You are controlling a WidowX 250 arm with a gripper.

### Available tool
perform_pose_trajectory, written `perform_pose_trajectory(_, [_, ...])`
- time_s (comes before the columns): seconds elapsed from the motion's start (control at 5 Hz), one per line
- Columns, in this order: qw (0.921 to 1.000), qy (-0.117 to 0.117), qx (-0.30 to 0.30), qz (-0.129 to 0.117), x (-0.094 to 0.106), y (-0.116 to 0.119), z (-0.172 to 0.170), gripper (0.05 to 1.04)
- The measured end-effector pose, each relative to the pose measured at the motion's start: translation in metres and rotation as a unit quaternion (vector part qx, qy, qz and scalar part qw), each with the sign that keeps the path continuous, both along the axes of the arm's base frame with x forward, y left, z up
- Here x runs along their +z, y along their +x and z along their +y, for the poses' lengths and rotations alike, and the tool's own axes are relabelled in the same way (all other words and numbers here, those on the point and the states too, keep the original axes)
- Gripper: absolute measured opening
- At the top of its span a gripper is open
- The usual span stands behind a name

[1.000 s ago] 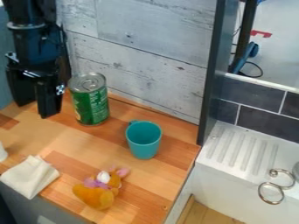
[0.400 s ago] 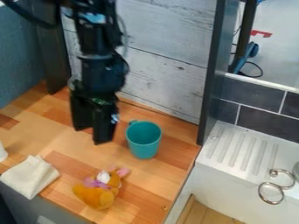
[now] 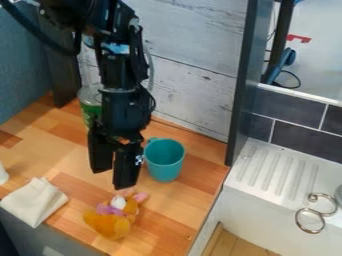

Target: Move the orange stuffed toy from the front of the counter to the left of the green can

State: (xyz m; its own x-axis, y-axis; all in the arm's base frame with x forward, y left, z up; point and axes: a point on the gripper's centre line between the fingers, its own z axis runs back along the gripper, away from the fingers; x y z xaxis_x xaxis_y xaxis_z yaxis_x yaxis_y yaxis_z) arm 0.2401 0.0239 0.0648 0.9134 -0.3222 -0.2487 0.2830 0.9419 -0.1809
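Gripper [image 3: 113, 179] hangs left of centre, jaws parted wide, above a fuzzy orange plush toy [image 3: 107, 225] lying at lower left of centre. The toy's long axis slants up rightward, its pink-eared head pointing upper right. Near the gripper, a smooth teal mug [image 3: 164, 162] stands upright, handle toward upper left, on wood-block countertop [image 3: 67, 160]; creased white cloth [image 3: 33, 202] lies lower left.

Bright, fairly even light across the surface [image 3: 40, 150] here, shadows soft and faint! Over at four o'clock, the white sink [image 3: 280, 182] gleams and the metal rings [image 3: 296, 220] glint; toward eleven, small highlights fleck the black arm [image 3: 120, 65].
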Motion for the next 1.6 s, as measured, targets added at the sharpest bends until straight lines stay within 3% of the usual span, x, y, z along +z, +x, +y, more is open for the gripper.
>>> perform_pose_trajectory(0.2, [1.0000,0.002,0.001,0.007,-0.016,-0.003,0.000,1.001])
perform_pose_trajectory(0.6, [0.9990,-0.022,-0.007,-0.039,-0.035,0.006,-0.007,1.001])
perform_pose_trajectory(0.8, [0.9982,-0.035,0.004,-0.048,-0.041,0.008,-0.011,1.000])
perform_pose_trajectory(1.0, [0.9982,-0.035,0.036,-0.034,-0.055,0.002,-0.014,0.950])
perform_pose_trajectory(1.2, [0.9930,0.047,0.108,0.016,-0.059,-0.006,0.001,0.687])
perform_pose_trajectory(1.4, [0.9904,0.067,0.118,0.027,-0.061,-0.007,0.005,0.537])
perform_pose_trajectory(1.6, [0.9925,0.060,0.105,0.016,-0.052,-0.006,0.004,0.505])
